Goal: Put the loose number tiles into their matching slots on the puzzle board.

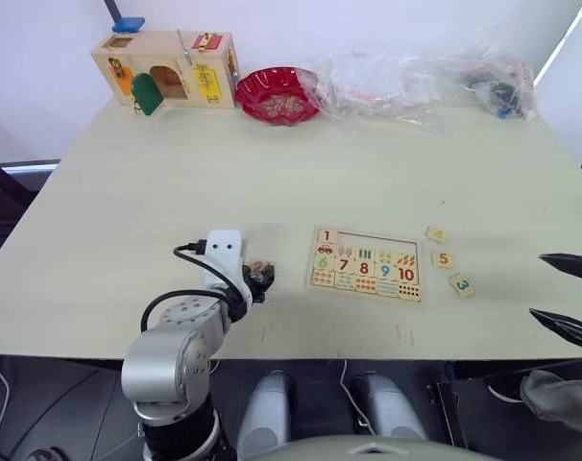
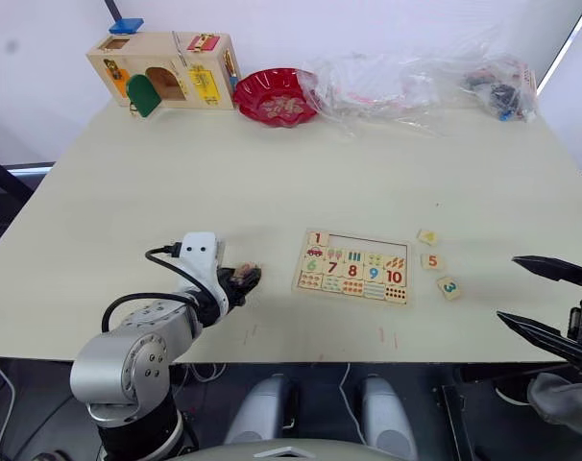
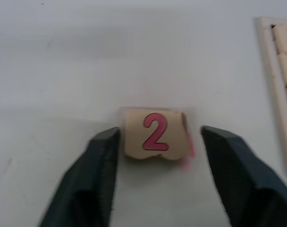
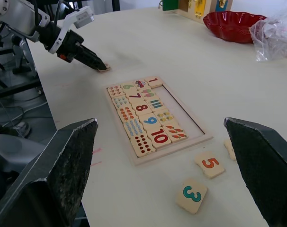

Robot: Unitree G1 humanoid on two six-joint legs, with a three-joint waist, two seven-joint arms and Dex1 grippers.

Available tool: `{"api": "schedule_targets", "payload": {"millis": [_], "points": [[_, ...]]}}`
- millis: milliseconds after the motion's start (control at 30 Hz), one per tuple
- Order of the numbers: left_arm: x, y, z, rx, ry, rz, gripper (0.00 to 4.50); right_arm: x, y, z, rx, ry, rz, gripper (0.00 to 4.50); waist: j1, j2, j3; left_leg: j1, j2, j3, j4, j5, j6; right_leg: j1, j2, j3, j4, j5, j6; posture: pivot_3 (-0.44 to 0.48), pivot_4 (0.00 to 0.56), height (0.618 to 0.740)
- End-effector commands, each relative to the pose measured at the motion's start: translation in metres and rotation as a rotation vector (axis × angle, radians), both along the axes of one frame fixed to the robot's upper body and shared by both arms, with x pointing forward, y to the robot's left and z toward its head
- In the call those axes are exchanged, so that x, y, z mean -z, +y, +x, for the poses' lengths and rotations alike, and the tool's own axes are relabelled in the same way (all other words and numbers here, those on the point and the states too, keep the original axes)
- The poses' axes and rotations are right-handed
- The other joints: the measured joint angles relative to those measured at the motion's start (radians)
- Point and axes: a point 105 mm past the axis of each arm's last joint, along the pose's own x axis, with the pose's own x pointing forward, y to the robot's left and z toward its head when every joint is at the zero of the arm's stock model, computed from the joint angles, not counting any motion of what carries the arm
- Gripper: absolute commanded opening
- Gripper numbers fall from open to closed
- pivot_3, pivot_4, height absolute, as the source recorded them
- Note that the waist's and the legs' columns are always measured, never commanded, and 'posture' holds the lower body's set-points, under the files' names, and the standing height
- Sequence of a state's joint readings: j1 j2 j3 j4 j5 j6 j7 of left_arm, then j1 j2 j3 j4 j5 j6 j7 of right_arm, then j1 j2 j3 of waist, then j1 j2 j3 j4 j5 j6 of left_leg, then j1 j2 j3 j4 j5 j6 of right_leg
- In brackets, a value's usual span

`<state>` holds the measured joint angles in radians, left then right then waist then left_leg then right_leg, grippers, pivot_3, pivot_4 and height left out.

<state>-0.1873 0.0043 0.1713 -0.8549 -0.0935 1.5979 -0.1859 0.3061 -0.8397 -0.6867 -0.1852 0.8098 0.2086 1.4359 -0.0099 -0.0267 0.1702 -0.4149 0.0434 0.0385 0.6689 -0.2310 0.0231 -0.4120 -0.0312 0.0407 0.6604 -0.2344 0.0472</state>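
Note:
The puzzle board [image 1: 368, 264] lies on the table right of centre. The red 1 tile [image 1: 326, 235] sits in the first slot of its top row; the other slots [image 1: 382, 242] of that row are bare. The pink 2 tile [image 3: 155, 132] lies flat on the table left of the board. My left gripper [image 1: 260, 279] is open, with one finger on each side of this tile and a small gap on one side. The yellow 4 [image 1: 436, 233], orange 5 [image 1: 443, 259] and teal 3 [image 1: 461, 285] tiles lie loose right of the board. Further right, my right gripper [image 1: 565, 298] is open and holds nothing.
At the far left stands a wooden box with coloured doors [image 1: 166, 67], and a red bowl [image 1: 277, 93] sits beside it. Crumpled clear plastic bags [image 1: 416, 82] lie along the far right. The table's front edge [image 1: 368, 357] runs close below the board.

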Motion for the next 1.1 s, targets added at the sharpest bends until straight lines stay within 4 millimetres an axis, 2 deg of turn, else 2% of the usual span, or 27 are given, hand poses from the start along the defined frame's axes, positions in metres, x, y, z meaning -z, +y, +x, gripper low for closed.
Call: {"api": "schedule_targets", "payload": {"millis": [33, 167, 267, 300, 367, 467, 600, 700, 767, 967, 1100], "points": [[-0.022, 0.000, -0.007, 0.065, -0.098, -0.087, 4.47, -0.010, 0.000, -0.001, -0.011, -0.043, -0.008, 4.50, -0.001, 0.000, 0.000, 0.000, 0.000, 0.000, 0.000, 0.000, 0.000, 0.000, 0.000, 0.000, 0.000, 0.000, 0.000, 0.000, 0.150, 0.740], [-0.044, 0.009, -0.020, 0.221, -0.193, -0.143, 4.47, -0.008, 0.003, 0.001, -0.012, -0.051, 0.010, 4.50, -0.004, 0.000, 0.000, 0.000, 0.000, 0.001, 0.000, 0.000, 0.000, 0.000, 0.000, -0.001, 0.000, -0.001, 0.001, 0.000, 0.150, 0.740], [-0.063, 0.020, -0.031, 0.432, -0.212, -0.136, 4.47, -0.005, 0.008, 0.002, -0.019, -0.060, 0.026, 4.50, -0.004, 0.000, 0.000, 0.000, 0.000, 0.002, 0.000, 0.000, 0.000, -0.001, 0.001, -0.002, 0.001, -0.001, 0.001, 0.000, 0.150, 0.740], [-0.066, 0.029, -0.033, 0.484, -0.209, -0.084, 4.47, -0.004, 0.010, 0.001, -0.023, -0.061, 0.028, 4.50, -0.004, 0.001, 0.000, 0.000, 0.001, 0.001, 0.000, 0.000, 0.000, -0.001, 0.001, -0.002, 0.000, -0.001, 0.001, 0.000, 0.150, 0.740], [-0.075, 0.044, -0.040, 0.640, -0.190, -0.105, 4.47, -0.001, 0.013, 0.000, -0.034, -0.062, 0.032, 4.50, -0.003, 0.001, 0.000, 0.000, 0.001, 0.001, -0.001, 0.000, 0.000, -0.001, 0.000, -0.001, 0.000, -0.001, 0.001, 0.000, 0.150, 0.740], [-0.077, 0.068, -0.041, 0.857, -0.157, -0.051, 4.47, 0.001, 0.018, -0.001, -0.049, -0.055, 0.038, 4.50, -0.002, 0.002, 0.000, 0.001, 0.001, 0.000, -0.001, 0.000, 0.000, -0.002, -0.002, -0.001, 0.000, -0.001, 0.000, 0.000, 0.150, 0.740], [-0.074, 0.093, -0.020, 1.043, -0.137, 0.065, 4.47, -0.001, 0.023, 0.004, -0.066, -0.060, 0.019, 4.50, 0.010, 0.003, 0.001, 0.000, 0.000, 0.000, -0.001, 0.000, 0.000, -0.003, -0.005, -0.002, -0.002, -0.001, 0.000, 0.000, 0.150, 0.740], [-0.069, 0.099, -0.006, 1.164, -0.151, 0.105, 4.47, 0.002, 0.022, 0.009, -0.052, -0.109, -0.048, 4.50, 0.016, 0.003, 0.001, -0.001, 0.004, 0.003, -0.002, -0.001, 0.001, -0.003, -0.006, -0.001, -0.004, 0.000, -0.001, 0.000, 0.150, 0.740], [-0.067, 0.097, 0.009, 1.222, -0.134, 0.115, 4.47, 0.004, 0.022, 0.014, -0.023, -0.198, -0.075, 4.50, 0.024, 0.002, 0.001, -0.001, 0.003, 0.005, -0.003, -0.001, 0.002, -0.004, -0.006, 0.000, -0.004, 0.000, -0.001, 0.000, 0.150, 0.740], [-0.050, 0.081, 0.035, 1.370, -0.129, 0.198, 4.47, 0.012, 0.019, -0.002, -0.079, -0.068, -0.022, 4.50, 0.026, 0.002, 0.001, -0.004, 0.000, 0.010, -0.002, -0.002, 0.003, -0.005, -0.003, -0.001, -0.003, -0.001, 0.000, 0.000, 0.150, 0.740], [-0.041, 0.079, 0.045, 1.421, -0.109, 0.263, 4.47, 0.008, 0.012, -0.006, -0.044, -0.091, -0.022, 4.50, 0.020, 0.002, 0.002, -0.004, 0.000, 0.010, 0.000, -0.002, 0.003, -0.004, -0.002, 0.001, -0.002, -0.001, 0.001, 0.000, 0.150, 0.740]]}}
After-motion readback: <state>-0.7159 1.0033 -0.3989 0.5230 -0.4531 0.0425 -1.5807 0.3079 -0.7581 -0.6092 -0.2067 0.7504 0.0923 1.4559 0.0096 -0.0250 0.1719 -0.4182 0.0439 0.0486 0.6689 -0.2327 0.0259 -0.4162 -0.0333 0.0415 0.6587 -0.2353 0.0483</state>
